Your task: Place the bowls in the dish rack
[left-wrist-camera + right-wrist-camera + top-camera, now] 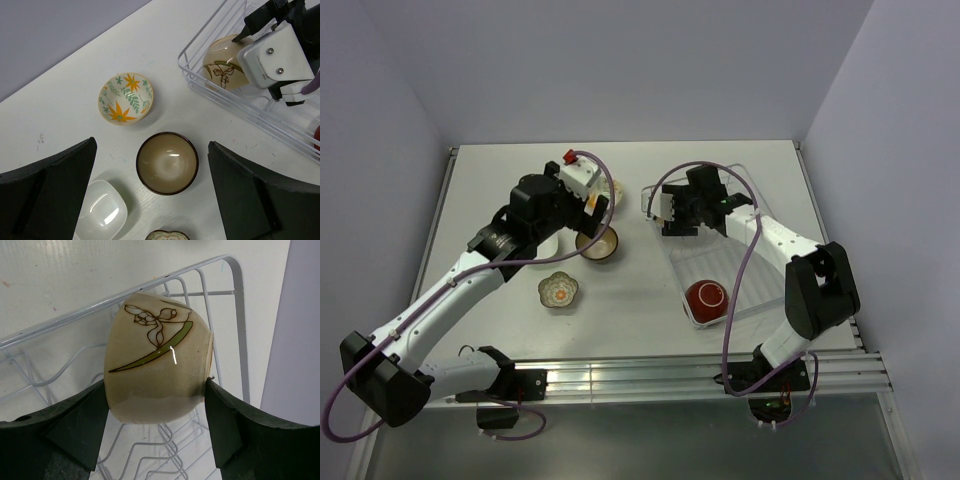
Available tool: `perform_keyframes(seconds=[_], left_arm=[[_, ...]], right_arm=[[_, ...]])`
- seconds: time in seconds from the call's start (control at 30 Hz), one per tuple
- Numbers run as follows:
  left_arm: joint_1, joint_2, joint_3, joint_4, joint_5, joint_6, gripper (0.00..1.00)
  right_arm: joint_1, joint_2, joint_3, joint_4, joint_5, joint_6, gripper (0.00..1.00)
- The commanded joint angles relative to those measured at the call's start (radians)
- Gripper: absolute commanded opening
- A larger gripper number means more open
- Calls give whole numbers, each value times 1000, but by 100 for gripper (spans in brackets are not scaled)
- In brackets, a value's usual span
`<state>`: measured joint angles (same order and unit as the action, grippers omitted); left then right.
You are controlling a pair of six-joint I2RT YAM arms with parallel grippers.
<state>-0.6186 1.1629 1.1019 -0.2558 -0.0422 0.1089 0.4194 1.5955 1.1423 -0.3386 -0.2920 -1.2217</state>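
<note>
My right gripper [156, 385] is shut on the yellow-green bowl [157, 375], which has a leaf drawing. It holds the bowl on its side over the tines at the far left end of the dish rack [75, 315]; that bowl also shows in the left wrist view [222, 67]. A red bowl [706, 296] sits at the rack's [752, 290] near end. My left gripper [151, 145] is open above the dark brown bowl [167, 162] on the table. Around it lie the cream bowl with orange flowers [126, 98], the white squarish bowl [103, 210] and the flower-shaped bowl [560, 290].
The rack's raised wire side [225, 102] stands just right of the dark brown bowl. My right gripper [667, 215] and left gripper [592, 212] are close together near the rack's left end. Walls close the table at the back and right.
</note>
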Motion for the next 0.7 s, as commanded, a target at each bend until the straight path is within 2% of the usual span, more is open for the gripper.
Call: perform_keyframes(seconds=[0.0, 0.1, 0.23, 0.33, 0.67], left_arm=[[13, -2, 35, 18, 27, -28, 99], [22, -2, 35, 13, 31, -28, 100], [28, -5, 30, 12, 33, -28, 100], [36, 3, 35, 0, 33, -29, 99], [68, 11, 33, -17, 64, -45, 99]], right_arm=[[16, -51, -1, 33, 25, -79, 49], [19, -54, -13, 30, 33, -90, 62], [25, -63, -32, 33, 40, -107, 70], [27, -72, -38, 29, 43, -108, 84], [32, -103, -44, 7, 31, -144, 98]])
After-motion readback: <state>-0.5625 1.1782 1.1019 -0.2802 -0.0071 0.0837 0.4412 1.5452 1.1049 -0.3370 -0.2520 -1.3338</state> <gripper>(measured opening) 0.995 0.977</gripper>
